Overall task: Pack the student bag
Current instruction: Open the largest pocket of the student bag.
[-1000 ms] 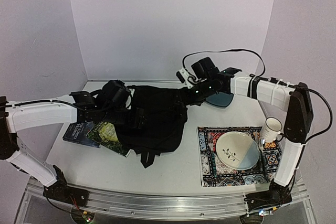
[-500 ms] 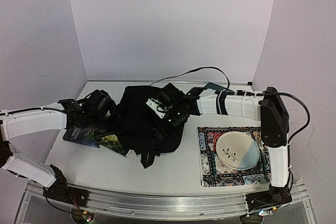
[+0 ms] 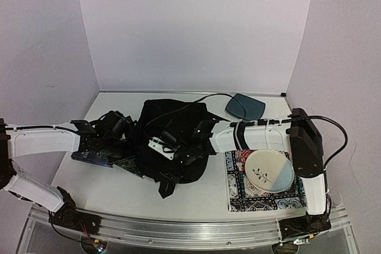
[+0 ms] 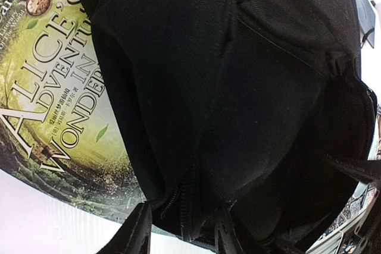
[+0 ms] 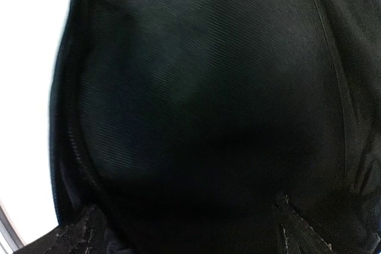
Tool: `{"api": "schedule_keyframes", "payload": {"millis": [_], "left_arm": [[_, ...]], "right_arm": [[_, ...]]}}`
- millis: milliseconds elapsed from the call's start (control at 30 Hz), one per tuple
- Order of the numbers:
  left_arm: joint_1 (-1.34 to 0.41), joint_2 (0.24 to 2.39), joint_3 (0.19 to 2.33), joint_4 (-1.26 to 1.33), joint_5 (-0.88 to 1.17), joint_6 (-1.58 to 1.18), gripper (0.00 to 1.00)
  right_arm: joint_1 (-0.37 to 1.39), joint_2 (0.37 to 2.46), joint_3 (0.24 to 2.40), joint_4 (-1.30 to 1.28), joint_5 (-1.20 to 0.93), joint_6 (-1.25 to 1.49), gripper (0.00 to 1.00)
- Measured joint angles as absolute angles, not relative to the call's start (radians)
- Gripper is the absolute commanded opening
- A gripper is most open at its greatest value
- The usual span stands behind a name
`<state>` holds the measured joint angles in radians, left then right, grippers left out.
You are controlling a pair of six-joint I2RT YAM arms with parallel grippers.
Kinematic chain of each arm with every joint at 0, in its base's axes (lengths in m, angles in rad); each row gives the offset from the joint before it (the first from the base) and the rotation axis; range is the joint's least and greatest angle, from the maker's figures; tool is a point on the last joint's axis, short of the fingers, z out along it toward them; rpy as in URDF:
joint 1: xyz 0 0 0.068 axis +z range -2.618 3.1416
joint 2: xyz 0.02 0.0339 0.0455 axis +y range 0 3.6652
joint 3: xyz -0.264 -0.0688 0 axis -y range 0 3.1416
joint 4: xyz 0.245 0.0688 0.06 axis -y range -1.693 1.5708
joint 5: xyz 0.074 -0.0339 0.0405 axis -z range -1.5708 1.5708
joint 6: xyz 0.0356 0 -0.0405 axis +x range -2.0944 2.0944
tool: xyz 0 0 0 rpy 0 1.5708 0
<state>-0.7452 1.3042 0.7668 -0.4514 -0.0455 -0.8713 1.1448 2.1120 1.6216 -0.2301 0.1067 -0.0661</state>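
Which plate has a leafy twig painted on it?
The cream-and-blue plate lying on the patterned mat at the front right. The dark teal plate farther back is plain.

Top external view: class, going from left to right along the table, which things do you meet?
Dark blue book → green illustrated book → large black fabric backpack → colourful patterned rectangular mat, bearing a pale round ceramic plate.

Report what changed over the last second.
The right gripper swung from the teal plate at the back to over the student bag, jaws wide. The left gripper drew nearer along the bag's left edge. Books, patterned mat and pale plate stayed put.
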Motion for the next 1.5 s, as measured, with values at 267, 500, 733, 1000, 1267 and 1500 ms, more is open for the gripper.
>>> {"api": "schedule_keyframes", "payload": {"millis": [267, 500, 733, 1000, 1267, 1500], "left_arm": [[-0.725, 1.314, 0.713, -0.364, 0.006, -0.874, 0.34], [-0.718, 1.314, 0.711, -0.337, 0.035, -0.873, 0.38], [-0.705, 1.286, 0.711, -0.332, 0.05, -0.868, 0.46], [-0.679, 1.271, 0.711, -0.332, 0.052, -0.861, 0.56], [-0.617, 1.264, 0.712, -0.341, 0.056, -0.863, 0.72], [-0.526, 1.196, 0.681, -0.361, 0.087, -0.896, 0.79]], "right_arm": [[1.166, 2.152, 1.631, -0.203, 0.25, -0.083, 0.89], [1.161, 2.205, 1.676, -0.194, 0.313, -0.093, 0.56], [1.134, 2.198, 1.697, -0.186, 0.308, -0.096, 0.25], [1.068, 2.111, 1.697, -0.187, 0.294, -0.066, 0.06], [0.996, 2.031, 1.733, -0.188, 0.314, 0.062, 0.0], [0.958, 2.031, 1.782, -0.196, 0.331, 0.144, 0.0]]}}
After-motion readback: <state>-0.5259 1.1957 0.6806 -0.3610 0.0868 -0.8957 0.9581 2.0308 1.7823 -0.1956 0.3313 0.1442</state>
